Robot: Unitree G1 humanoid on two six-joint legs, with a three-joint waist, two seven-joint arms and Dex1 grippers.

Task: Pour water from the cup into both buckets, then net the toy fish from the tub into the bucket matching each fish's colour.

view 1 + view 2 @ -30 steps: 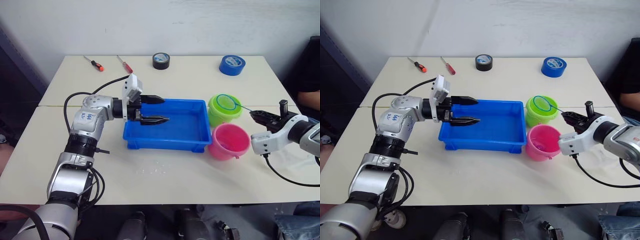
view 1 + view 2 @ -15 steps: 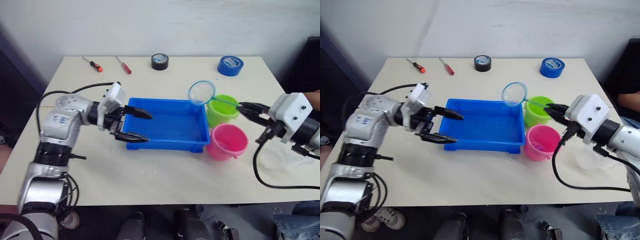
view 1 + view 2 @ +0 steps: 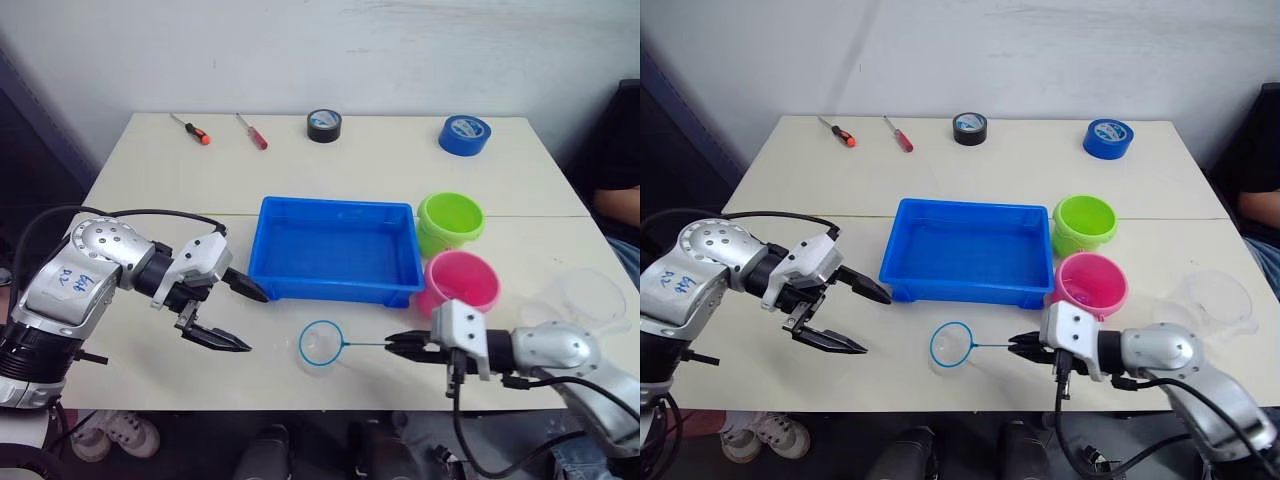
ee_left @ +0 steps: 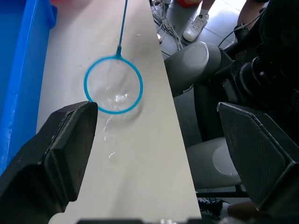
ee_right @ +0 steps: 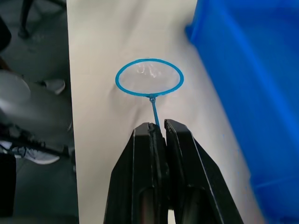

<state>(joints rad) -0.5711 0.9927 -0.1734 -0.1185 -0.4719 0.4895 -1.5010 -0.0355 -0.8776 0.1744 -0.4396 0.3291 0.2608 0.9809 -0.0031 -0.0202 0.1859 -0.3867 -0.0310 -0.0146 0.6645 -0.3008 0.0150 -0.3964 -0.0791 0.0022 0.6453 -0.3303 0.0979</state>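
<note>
Right gripper [image 3: 392,344] is low over the table's [image 3: 140,170] near edge, its two black fingers [image 5: 154,154] pinched tight on the thin handle of the small blue net [image 3: 321,344]. The net's ring is held above the tabletop, just in front of the tub [image 3: 335,250]. Left gripper [image 3: 240,318] sits beside the tub's left end, fingers [image 3: 246,288] spread wide, holding nothing, touching nothing. Green bucket [image 3: 450,220] stands by the tub's right end, pink bucket [image 3: 460,282] just in front of it. The clear cup [image 3: 582,298] rests on the table right of the pink bucket. Fish: can't make any out.
</note>
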